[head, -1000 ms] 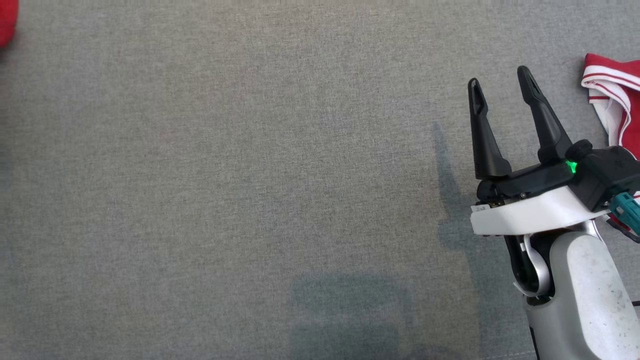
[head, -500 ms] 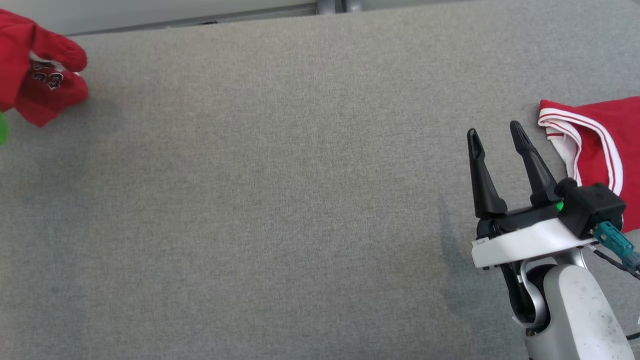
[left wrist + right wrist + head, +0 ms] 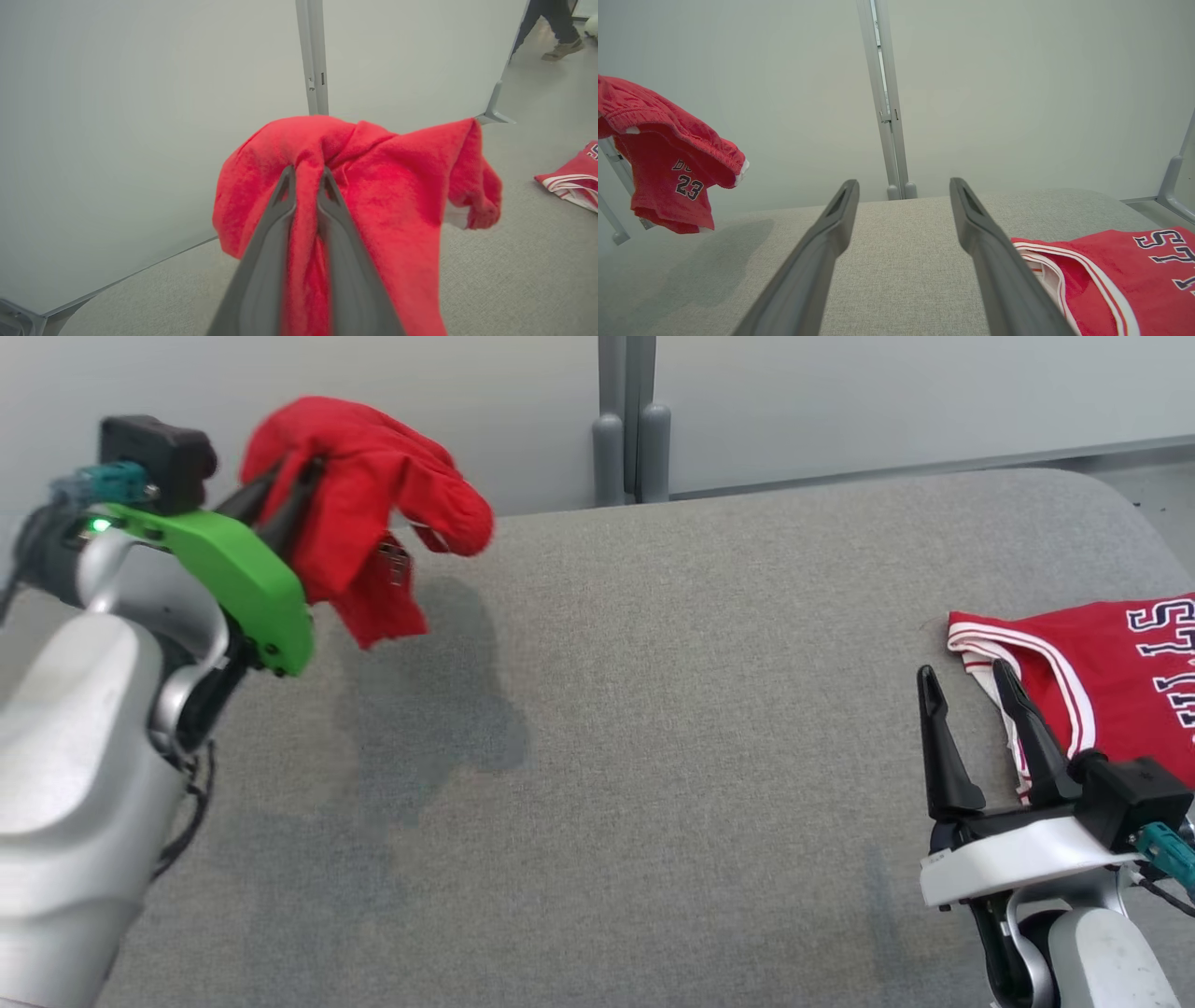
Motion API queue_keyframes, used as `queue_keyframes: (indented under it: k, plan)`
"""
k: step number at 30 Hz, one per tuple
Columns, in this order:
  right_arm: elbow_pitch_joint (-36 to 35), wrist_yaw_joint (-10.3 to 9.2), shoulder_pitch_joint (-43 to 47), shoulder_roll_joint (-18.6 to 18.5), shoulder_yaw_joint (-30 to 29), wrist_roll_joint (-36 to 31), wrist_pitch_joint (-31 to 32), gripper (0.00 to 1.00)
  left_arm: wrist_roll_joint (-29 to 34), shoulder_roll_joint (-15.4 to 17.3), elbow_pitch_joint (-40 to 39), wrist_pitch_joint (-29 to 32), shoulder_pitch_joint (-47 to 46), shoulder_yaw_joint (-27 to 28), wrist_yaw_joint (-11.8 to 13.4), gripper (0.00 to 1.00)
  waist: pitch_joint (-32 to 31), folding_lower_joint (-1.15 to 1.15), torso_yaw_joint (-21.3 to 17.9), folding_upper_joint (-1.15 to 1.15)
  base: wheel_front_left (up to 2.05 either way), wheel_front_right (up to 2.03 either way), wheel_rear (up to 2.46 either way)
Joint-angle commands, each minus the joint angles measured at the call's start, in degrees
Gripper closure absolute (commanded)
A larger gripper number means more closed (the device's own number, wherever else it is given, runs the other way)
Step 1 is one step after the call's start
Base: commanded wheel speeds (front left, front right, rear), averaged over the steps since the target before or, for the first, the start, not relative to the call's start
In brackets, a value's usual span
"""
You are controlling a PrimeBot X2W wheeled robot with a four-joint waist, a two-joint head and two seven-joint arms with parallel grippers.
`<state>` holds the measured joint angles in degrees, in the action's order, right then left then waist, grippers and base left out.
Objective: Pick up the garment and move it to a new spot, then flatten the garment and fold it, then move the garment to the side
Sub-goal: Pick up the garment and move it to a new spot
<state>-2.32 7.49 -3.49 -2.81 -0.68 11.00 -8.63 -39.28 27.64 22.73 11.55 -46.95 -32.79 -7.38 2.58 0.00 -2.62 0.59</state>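
1. The left claw, pressed together on a bunched fold of the red garment, holds it clear of the grey table, to the left of the partition post as the robot faces it.
2. The garment, which appears to be a pair of shorts printed with a number, hangs limp in a lump. It looks light, soft and fleecy, unlikely to slip from a pinch and in no way fragile.
3. Gripped mid-cloth like this, it would probably land crumpled. For flattening, a better hold is likely the waistband or a hem corner, one for each claw.
4. The right claw is spread wide and holds nothing. It sits to the right of the post and nearer the robot, just beside a red jersey with white trim lying on the table.
5. The count: two red pieces of clothing, one lifted and one lying; two claws; one table; one post.
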Motion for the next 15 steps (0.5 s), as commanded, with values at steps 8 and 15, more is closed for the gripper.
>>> queue_keyframes:
  k: [8,15]
  plan:
    - [-0.78,0.00,1.19,-0.17,-0.77,0.85,0.37,0.00,-1.79,-9.59,-6.73,-3.02,6.55,-4.25,1.45,1.00,-2.30,0.00,0.06,-0.59,0.00,0.00,0.00]
    - [-0.49,0.00,0.91,-0.17,-0.07,1.18,-0.03,0.00,-0.51,-15.84,-6.17,-8.08,12.01,-8.61,2.21,1.00,-1.45,0.00,-1.09,-0.59,0.00,0.00,0.00]
